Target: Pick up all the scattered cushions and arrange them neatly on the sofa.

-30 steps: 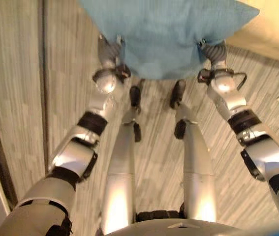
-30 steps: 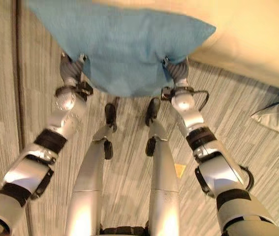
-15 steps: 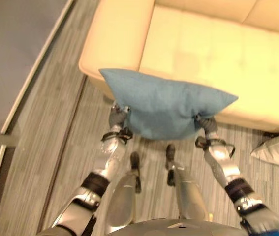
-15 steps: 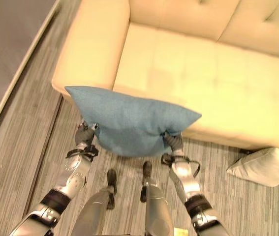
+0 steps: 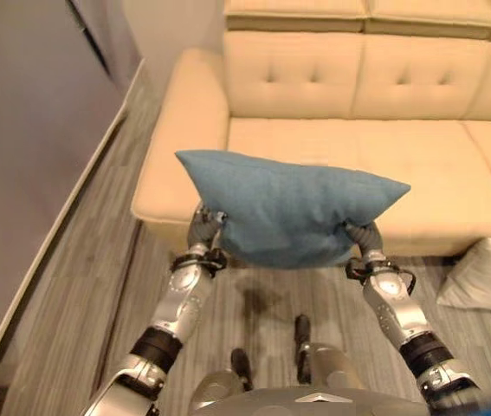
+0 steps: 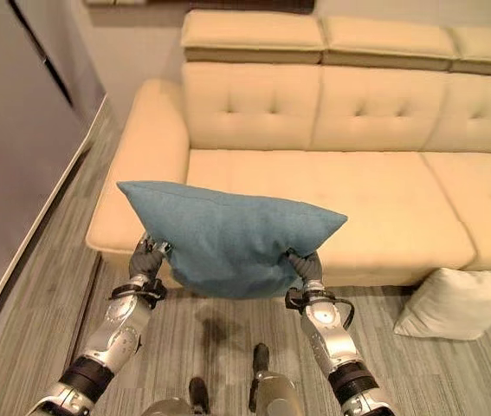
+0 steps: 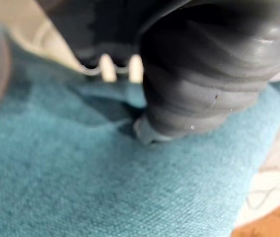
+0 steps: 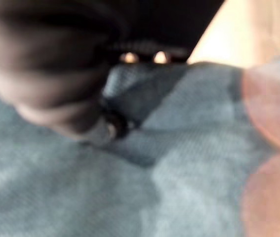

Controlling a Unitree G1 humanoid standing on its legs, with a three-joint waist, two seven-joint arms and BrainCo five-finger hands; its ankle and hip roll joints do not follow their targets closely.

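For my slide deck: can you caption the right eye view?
Both robot hands, left and right, hold a blue cushion before a cream sofa; a pale cushion lies on the floor.

Camera layout

Both eye views look down from the head, sharing the sofa (image 6: 332, 186); wrist views sit close (nearly touching) against the blue cushion (image 7: 105, 187).

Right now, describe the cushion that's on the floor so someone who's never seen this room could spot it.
Start at the long cream sofa. On the striped grey floor by its front edge, towards the robot's right, a pale off-white cushion lies. Unlike the blue cushion, which is held up in the air, it sits on the ground.
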